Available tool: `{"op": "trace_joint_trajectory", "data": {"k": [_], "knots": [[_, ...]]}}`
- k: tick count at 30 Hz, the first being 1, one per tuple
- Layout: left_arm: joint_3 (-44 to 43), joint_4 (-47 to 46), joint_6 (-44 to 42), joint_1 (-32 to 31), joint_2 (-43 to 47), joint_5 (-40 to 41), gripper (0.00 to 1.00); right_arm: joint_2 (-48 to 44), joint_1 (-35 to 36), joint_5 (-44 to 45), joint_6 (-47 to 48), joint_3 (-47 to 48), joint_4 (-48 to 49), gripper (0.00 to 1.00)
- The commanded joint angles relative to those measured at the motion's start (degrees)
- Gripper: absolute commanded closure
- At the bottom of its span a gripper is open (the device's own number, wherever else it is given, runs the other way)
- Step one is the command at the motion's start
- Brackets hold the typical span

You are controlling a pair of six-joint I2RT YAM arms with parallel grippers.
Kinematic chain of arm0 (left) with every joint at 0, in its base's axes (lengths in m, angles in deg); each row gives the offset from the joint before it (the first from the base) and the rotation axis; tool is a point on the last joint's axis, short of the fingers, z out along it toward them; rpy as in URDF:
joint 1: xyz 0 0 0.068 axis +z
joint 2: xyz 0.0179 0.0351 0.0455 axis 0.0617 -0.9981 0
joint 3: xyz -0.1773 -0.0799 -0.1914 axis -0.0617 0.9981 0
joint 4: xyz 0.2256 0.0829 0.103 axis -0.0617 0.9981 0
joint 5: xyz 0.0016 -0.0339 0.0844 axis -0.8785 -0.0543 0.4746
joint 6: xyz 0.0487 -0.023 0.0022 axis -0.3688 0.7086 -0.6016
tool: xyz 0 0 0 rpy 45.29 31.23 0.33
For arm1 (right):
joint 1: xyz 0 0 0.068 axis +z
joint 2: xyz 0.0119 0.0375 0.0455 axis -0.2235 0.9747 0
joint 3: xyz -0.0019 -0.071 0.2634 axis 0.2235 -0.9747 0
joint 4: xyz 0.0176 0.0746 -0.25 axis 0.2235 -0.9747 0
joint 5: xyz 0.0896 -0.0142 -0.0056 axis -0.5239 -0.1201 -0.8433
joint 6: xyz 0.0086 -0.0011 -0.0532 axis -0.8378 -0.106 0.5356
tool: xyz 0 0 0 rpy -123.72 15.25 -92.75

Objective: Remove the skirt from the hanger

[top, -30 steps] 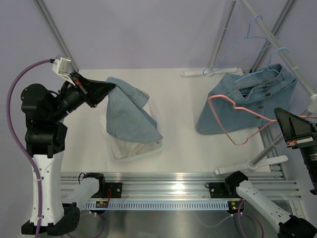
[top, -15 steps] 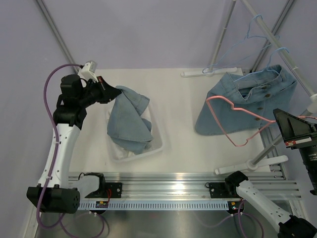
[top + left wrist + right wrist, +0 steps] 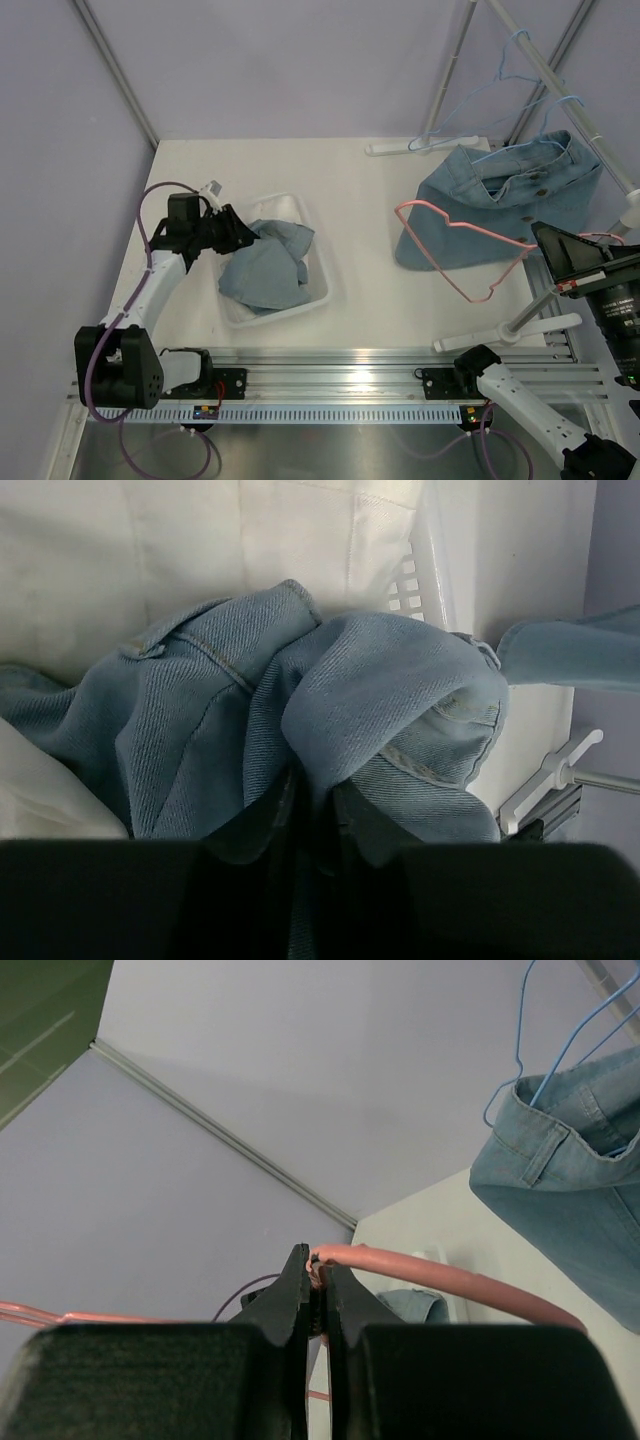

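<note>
Top view: my left gripper (image 3: 238, 233) rests at the bin (image 3: 280, 207), on the crumpled skirt (image 3: 268, 278) inside; my right gripper (image 3: 543, 238) holds the bare pink hanger (image 3: 455, 262).

Left wrist: fingers (image 3: 262, 825) pinched together, apparently gripping a denim fold.

Right wrist: jaws clamped on the hanger wire, with a second skirt (image 3: 570, 1175) hanging beyond.

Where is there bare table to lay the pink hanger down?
Bare table lies between the white bin and the hanging skirt, and behind the bin. Crowded: the bin itself, holding a crumpled skirt, and the right edge.
</note>
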State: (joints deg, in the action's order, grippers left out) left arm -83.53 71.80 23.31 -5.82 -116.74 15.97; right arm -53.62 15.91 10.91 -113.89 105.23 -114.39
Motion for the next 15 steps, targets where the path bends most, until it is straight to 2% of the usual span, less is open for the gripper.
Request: {"op": "trace_joint_trajectory", "data": {"k": [1, 3, 4, 5, 6, 9, 11, 13, 15], "knots": [[-2.3, -1.8, 0.9, 0.1, 4.2, 2.8, 0.60, 2.8, 0.3, -1.8, 1.2, 0.7, -1.4, 1.00], [-5.5, 1.0, 0.8, 0.2, 5.9, 4.7, 0.41, 4.1, 0.3, -2.9, 2.1, 1.5, -3.3, 1.00], [-6.8, 2.0, 0.6, 0.1, 7.6, 6.9, 0.25, 4.6, 0.3, -3.2, 2.3, 1.7, -3.8, 1.00], [-8.3, 4.3, 0.3, 0.2, 8.4, 7.8, 0.18, 5.3, 0.3, -3.9, 2.5, 1.4, -4.1, 1.00], [-11.5, 5.2, 0.1, 0.1, 9.0, 8.5, 0.01, 5.3, 0.3, -4.3, 2.8, 1.1, -4.2, 1.00], [-18.6, 8.7, -0.3, 0.1, 11.0, 8.9, 0.01, 5.3, 0.3, -4.9, 3.4, -0.8, -4.5, 1.00], [-22.2, 9.8, 0.3, 0.1, 12.0, 5.8, 0.01, 5.6, 0.3, -5.0, 3.7, -1.6, -5.3, 1.00], [-25.8, 8.3, 1.9, 0.1, 13.1, 0.0, 0.01, 6.0, 0.3, -5.3, 4.7, -2.3, -6.6, 1.00], [-27.1, 2.3, 3.9, -0.1, 14.3, -5.9, 0.01, 6.6, 0.4, -6.2, 5.8, -3.0, -8.1, 1.00]]}}
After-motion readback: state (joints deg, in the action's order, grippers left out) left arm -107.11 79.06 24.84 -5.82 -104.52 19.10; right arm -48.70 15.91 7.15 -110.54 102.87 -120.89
